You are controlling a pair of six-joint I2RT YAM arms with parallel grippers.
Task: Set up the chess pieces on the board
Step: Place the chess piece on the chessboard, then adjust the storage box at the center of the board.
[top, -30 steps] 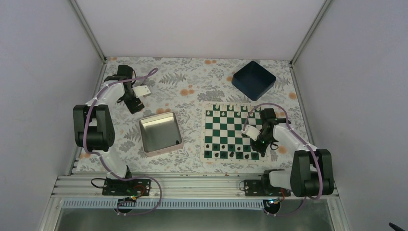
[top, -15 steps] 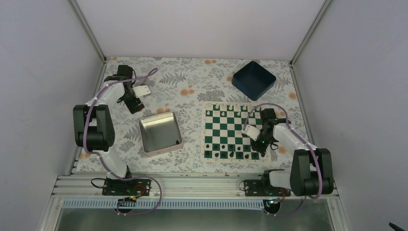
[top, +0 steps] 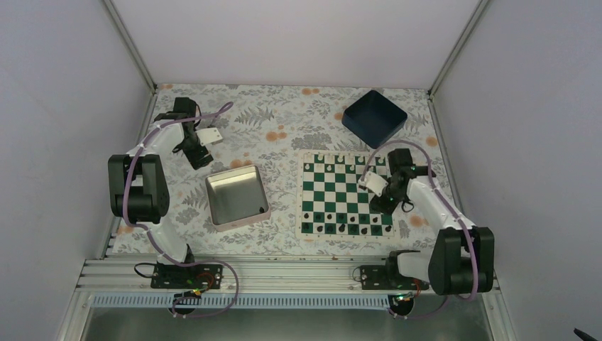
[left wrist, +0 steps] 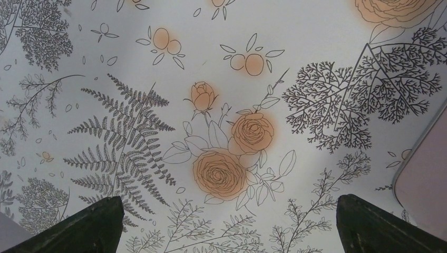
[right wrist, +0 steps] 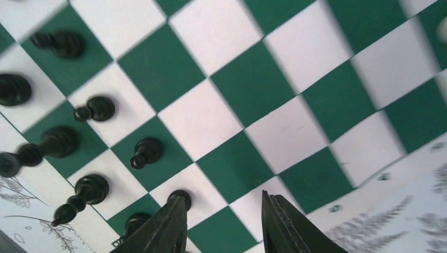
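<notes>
Placing black chess pieces [right wrist: 143, 153] in near rows of the board [right wrist: 248, 84], right tool [right wrist: 224, 205] parted and empty, left tool [left wrist: 227, 211] wide apart over the desk [left wrist: 316, 52]; next, lift away without bumping them.

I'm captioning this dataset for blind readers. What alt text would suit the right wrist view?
The right end effector hangs open and empty near a corner of the green and white board. Several black chess pieces stand on squares at the picture's left; floral tablecloth shows at lower right.
</notes>
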